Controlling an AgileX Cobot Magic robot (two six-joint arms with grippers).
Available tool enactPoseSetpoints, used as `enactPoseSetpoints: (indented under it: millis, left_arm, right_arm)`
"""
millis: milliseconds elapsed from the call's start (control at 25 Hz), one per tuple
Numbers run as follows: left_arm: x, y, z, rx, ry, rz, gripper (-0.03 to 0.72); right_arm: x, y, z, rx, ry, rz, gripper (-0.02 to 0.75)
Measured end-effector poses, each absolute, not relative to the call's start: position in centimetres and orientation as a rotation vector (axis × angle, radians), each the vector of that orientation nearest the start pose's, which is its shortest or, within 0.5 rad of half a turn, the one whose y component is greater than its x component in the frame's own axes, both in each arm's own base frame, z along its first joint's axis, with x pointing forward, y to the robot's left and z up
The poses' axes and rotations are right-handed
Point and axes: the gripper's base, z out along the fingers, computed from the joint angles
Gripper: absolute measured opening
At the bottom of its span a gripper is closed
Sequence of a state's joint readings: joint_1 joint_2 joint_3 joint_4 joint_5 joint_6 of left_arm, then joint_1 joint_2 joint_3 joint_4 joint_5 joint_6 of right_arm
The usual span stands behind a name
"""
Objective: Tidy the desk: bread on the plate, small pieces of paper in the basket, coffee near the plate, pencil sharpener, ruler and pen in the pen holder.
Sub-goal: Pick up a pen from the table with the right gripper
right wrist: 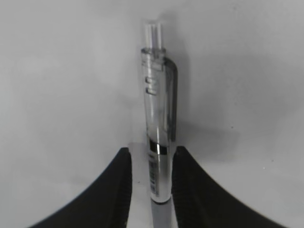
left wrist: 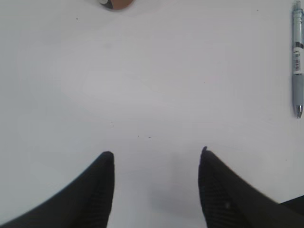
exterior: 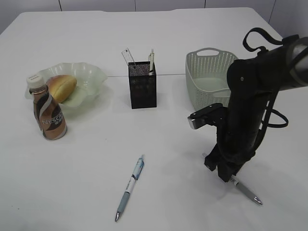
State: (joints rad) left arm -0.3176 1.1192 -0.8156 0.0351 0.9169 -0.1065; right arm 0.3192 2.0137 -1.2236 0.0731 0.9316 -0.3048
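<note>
Two pens loose: blue-trimmed pen (exterior: pixel 130 187) lies front centre of the tabletop (exterior: pixel 86 168); grey pen (exterior: pixel 246 189) lies front right, under the right arm
Right claw (right wrist: pixel 151 159): down at the tabletop, jaws either side of the grey pen's barrel (right wrist: pixel 157 137); wrist view shows a gap between the fingers (right wrist: pixel 118 190) and the barrel, so I judge it not yet clenched on the pen, pen not visibly off the surface
Left claw (left wrist: pixel 156 159): released, jaws apart over bare tabletop, nothing between them; blue-trimmed pen at the right edge of its view (left wrist: pixel 298 61)
Pen holder (exterior: pixel 142 84): upright mid-table, ruler (exterior: pixel 128 56) and a pen (exterior: pixel 151 60) already standing in it
Plate (exterior: pixel 89 79): far left, bread (exterior: pixel 61 87) on it; coffee (exterior: pixel 47 113) touching or just beside its front rim
Basket (exterior: pixel 206 79): right of the holder, contents cannot be made out
Risk, slip: smooth round barrel, grip would sit toward one end; long free end could swing or slide out on lifting
Risk, scrape: fingertips at the surface may drag rather than lift
Risk, insertion: a tilted pen could catch the mesh rim, knock the ruler, or tip the holder
Risk, reach: arm passes close by the basket on the way
</note>
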Motion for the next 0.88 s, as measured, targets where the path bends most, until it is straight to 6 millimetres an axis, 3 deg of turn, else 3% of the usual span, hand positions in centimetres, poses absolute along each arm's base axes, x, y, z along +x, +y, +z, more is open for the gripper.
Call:
enactPoseSetpoints:
  millis: [880]
  left_arm:
    - [19.04,-5.99,27.91,0.306,2.689,-0.083,0.416]
  right_arm:
    - [33.66,11.60,11.83,-0.893,3.099,0.090,0.213]
